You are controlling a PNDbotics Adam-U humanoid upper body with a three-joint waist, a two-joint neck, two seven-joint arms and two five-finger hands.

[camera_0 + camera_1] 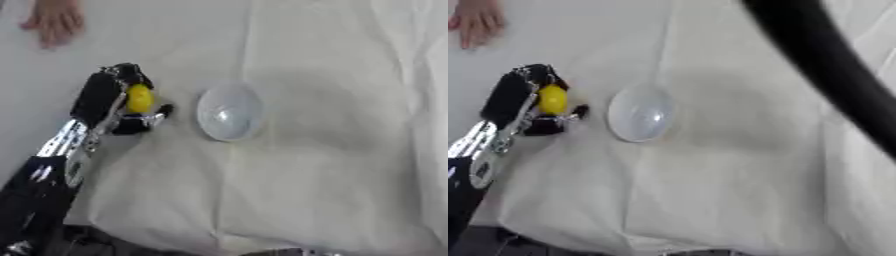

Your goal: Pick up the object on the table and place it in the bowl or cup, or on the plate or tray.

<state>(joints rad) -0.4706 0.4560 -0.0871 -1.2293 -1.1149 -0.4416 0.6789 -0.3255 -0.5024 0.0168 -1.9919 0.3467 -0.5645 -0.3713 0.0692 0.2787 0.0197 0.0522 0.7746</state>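
Note:
A small yellow rounded object (139, 98) sits inside my left hand (109, 97), whose black fingers and thumb curl round it. The hand is just left of a white bowl (229, 112) that stands on the cream cloth, with a small gap between them. The bowl holds nothing that I can see. My left arm (52, 160) comes in from the lower left. My right hand shows in neither view.
A wrinkled cream cloth (306, 175) covers the table. A person's bare hand (54, 21) rests at the far left edge. A thick black bar (824, 65) crosses the upper right of the right eye view. The table's front edge runs along the bottom.

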